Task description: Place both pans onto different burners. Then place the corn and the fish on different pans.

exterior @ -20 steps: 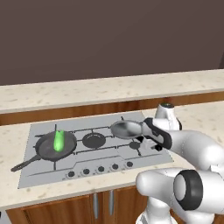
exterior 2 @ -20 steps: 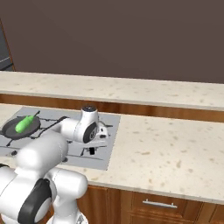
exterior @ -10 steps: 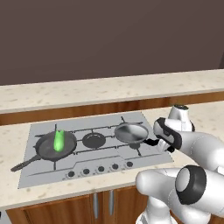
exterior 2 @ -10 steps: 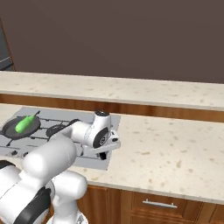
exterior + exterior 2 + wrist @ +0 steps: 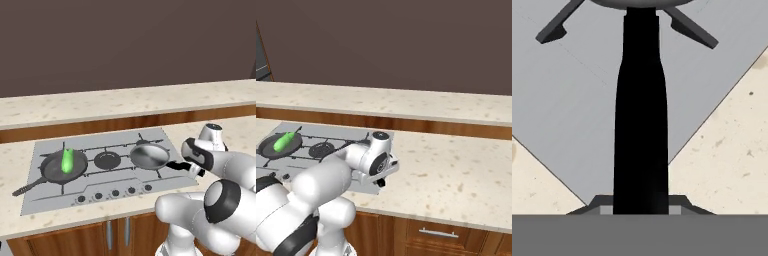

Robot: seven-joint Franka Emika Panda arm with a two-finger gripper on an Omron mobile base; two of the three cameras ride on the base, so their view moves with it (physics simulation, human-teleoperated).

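Note:
The silver-grey pan [image 5: 148, 156] lies level at the right burner's grate [image 5: 141, 136]; I cannot tell whether it rests on the grate. Its dark handle [image 5: 176, 164] points right into my gripper [image 5: 193, 170], which is shut on it. In the hand view the handle [image 5: 640, 115] runs straight up from between my fingertips [image 5: 680, 205] of the gripper [image 5: 641, 207]. The black skillet [image 5: 54, 170] sits on the left burner with the green corn [image 5: 66, 160] in it; both show again as skillet [image 5: 268, 148] and corn [image 5: 284, 141]. The fish is out of view.
The larger middle burner [image 5: 107, 160] stands bare between the two pans. Knobs [image 5: 115, 193] line the hob's front edge. Speckled beige counter [image 5: 30, 220] surrounds the hob, with a raised ledge [image 5: 125, 102] behind and a wide stretch of counter [image 5: 456, 175] to the right.
My arm has carried the silver pan to the right and lowered it over the right burner. The skillet and the corn have stayed put.

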